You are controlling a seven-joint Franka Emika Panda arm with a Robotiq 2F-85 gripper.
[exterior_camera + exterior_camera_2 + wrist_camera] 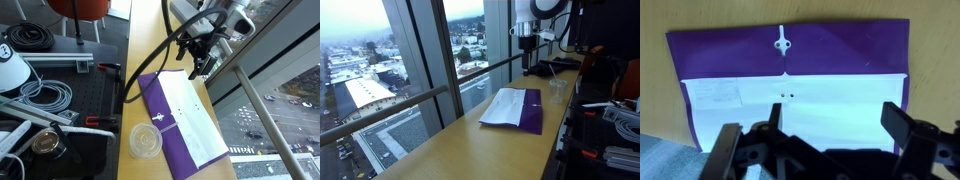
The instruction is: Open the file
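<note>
Gripper (815,138) hovers wide open, empty, over the file (730,55), its clasp flap (785,45) flat on the bench (150,40) farther off, baring white sheets (830,105), seemingly opened.

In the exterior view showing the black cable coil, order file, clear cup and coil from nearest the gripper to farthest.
From the gripper:
1. File, on the table just below it.
2. Cup, at the file's purple edge.
3. Coil, away on the black bench.

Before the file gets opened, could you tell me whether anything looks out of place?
Nothing looks spilled or damaged; the only oddity is a clear round cup standing beside the file, near its clasp.
</note>
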